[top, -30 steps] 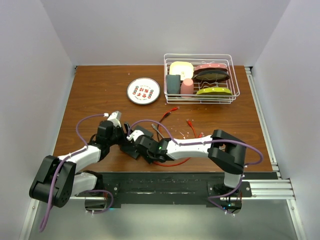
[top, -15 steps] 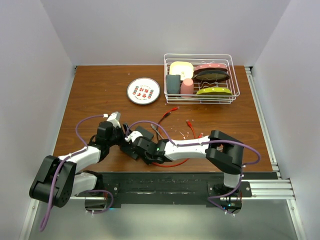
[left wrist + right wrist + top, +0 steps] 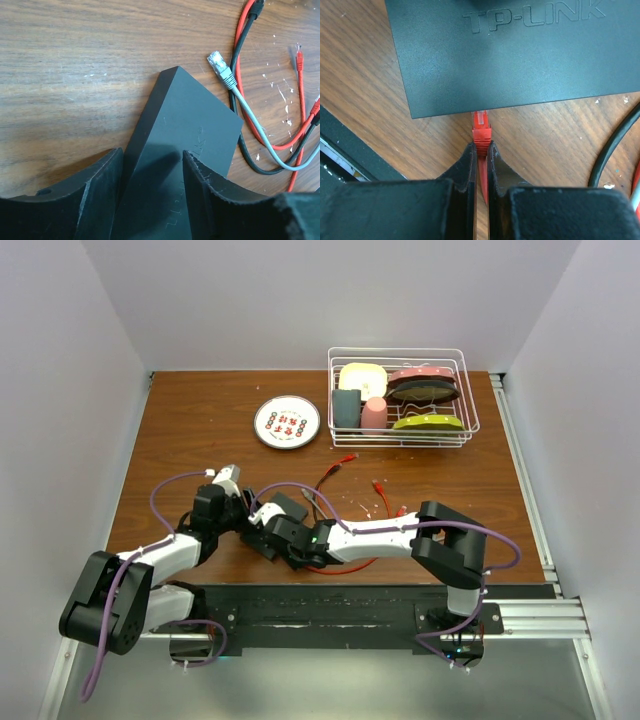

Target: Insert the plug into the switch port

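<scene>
Plug: red, long axis straight toward the switch, tip at its edge.
Right gripper: pinching the plug's rear.
Switch: lettered TP-LINK, near-left on the table.
Left gripper: astride the switch; grip cannot be told.

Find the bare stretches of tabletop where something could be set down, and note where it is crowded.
Free: the back-left corner, left of the plate; the strip between plate and left arm; the right side, between rack and right arm. Crowded: front centre, around the switch and cables.
</scene>
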Controlling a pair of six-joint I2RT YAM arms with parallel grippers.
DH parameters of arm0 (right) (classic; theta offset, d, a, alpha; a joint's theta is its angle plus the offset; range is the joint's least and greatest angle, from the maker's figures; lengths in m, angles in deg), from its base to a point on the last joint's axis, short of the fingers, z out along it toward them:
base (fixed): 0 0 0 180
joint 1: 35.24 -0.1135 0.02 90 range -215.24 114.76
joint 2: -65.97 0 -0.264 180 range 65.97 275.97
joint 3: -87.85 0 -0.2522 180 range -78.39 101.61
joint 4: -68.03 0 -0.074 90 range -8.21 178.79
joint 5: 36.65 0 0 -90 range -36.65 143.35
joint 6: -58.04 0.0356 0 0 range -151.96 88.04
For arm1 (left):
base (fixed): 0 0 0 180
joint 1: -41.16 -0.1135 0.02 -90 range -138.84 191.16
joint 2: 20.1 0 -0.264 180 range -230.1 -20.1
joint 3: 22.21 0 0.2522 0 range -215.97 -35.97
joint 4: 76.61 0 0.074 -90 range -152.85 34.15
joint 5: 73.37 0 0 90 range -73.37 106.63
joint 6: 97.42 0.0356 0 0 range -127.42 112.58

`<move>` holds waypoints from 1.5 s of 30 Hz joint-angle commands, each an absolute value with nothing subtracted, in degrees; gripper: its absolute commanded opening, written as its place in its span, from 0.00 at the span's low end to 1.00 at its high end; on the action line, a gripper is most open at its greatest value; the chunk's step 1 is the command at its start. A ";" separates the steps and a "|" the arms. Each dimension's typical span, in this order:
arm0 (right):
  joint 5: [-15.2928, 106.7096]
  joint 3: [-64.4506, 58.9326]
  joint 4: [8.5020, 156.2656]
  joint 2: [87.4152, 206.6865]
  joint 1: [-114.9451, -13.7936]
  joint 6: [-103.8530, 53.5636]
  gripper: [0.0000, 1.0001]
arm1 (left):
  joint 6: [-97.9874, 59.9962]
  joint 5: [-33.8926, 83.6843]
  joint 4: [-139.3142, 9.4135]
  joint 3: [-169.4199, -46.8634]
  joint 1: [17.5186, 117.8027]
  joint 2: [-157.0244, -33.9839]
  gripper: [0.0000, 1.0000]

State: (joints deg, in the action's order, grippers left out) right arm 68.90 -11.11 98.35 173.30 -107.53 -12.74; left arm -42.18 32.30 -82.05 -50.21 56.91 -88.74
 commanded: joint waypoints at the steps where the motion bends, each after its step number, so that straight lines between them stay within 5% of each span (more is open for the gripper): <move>1: 71.89 -7.90 94.18 172.41 -107.58 -13.15 0.00 | -42.31 36.67 -81.57 -49.24 57.16 -88.39 0.53; 8: 71.89 -7.90 91.64 172.50 -107.49 -12.98 0.00 | -42.57 37.90 -81.74 -48.89 57.16 -88.39 0.43; 45: 74.27 -3.16 76.95 176.27 -105.47 -13.15 0.00 | -49.87 45.46 -84.47 -42.30 57.33 -84.70 0.31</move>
